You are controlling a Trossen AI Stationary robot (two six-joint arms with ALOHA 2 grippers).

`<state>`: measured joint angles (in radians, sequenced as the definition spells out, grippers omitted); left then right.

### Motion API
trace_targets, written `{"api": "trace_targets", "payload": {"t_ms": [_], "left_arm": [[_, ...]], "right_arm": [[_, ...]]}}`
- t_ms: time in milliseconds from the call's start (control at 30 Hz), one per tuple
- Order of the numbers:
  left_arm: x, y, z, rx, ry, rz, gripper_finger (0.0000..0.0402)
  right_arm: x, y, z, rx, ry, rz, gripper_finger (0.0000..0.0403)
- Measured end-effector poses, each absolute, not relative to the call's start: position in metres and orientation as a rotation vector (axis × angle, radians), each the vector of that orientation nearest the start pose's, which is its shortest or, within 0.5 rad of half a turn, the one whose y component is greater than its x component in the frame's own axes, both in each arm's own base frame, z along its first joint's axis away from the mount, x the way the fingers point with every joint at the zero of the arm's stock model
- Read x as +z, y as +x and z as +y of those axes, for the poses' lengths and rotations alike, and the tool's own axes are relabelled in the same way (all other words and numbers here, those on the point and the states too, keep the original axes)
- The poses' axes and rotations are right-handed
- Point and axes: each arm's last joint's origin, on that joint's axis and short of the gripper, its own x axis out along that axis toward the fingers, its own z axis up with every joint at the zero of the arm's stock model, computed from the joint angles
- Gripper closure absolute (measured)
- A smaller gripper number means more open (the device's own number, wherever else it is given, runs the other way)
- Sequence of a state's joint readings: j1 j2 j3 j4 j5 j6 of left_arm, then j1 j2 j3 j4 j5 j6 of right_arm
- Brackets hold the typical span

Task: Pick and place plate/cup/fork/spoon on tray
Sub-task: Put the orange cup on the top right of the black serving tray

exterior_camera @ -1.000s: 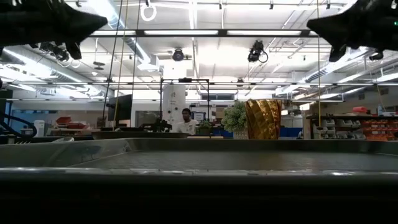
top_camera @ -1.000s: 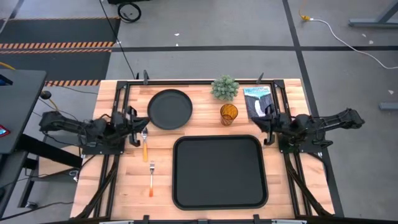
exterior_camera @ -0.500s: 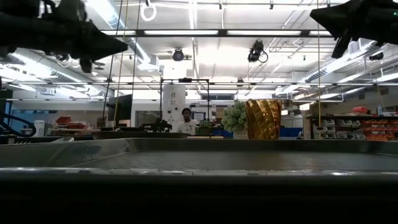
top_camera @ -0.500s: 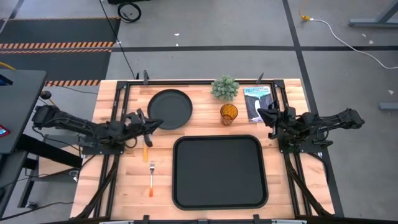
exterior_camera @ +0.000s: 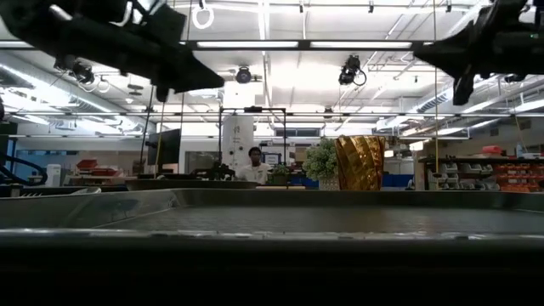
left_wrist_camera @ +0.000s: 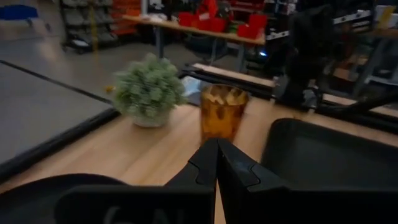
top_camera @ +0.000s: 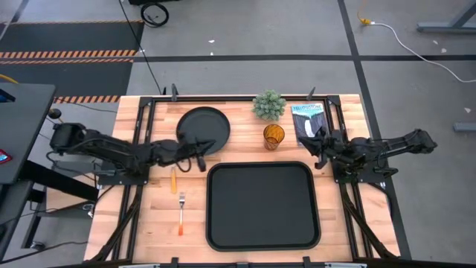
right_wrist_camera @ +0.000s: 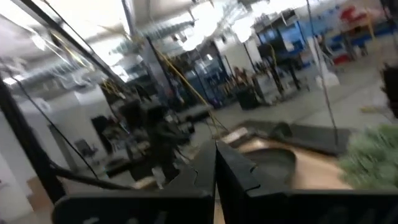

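Observation:
The black round plate rests on the table at the far left. The amber cup stands to its right, and it also shows in the left wrist view. The black tray lies in the middle near the front. The spoon and the fork lie left of the tray. My left gripper is shut and empty, above the table by the plate's near edge, pointing toward the cup. My right gripper is shut and empty, right of the cup.
A small green plant stands at the far edge just behind the cup. A blue booklet lies at the far right under my right arm. Black frame rails run along the table's left and right sides.
My left gripper has gone toward the table's right edge, from beside the spoon's bowl to the plate's near edge, staying shut and above the table. The plate, the cup, the fork and the spoon have kept still.

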<state>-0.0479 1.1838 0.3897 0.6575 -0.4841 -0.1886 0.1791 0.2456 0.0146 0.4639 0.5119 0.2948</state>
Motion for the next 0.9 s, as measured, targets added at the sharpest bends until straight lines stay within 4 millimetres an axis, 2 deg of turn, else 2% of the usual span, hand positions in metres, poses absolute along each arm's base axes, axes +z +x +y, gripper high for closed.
{"api": "trace_targets", "payload": {"t_ms": [100,333,500,700,900], "left_arm": [[0.203,0.244,0.005,0.398,-0.191,0.109,0.0375],[0.203,0.281,0.015,0.341,-0.258,0.165,0.0293],[0.202,0.314,0.022,0.336,-0.300,0.236,0.0252],[0.201,0.356,0.037,0.361,-0.354,0.327,0.0227],[0.211,0.395,0.057,0.388,-0.424,0.404,0.0223]], "right_arm": [[0.192,0.109,0.004,-0.368,0.393,-0.204,0.0387],[0.200,0.110,0.000,-0.539,0.375,-0.063,0.0387],[0.200,0.107,-0.005,-0.620,0.365,0.028,0.0387],[0.198,0.105,-0.012,-0.656,0.387,0.110,0.0387],[0.195,0.106,-0.021,-0.682,0.414,0.181,0.0387]]}}
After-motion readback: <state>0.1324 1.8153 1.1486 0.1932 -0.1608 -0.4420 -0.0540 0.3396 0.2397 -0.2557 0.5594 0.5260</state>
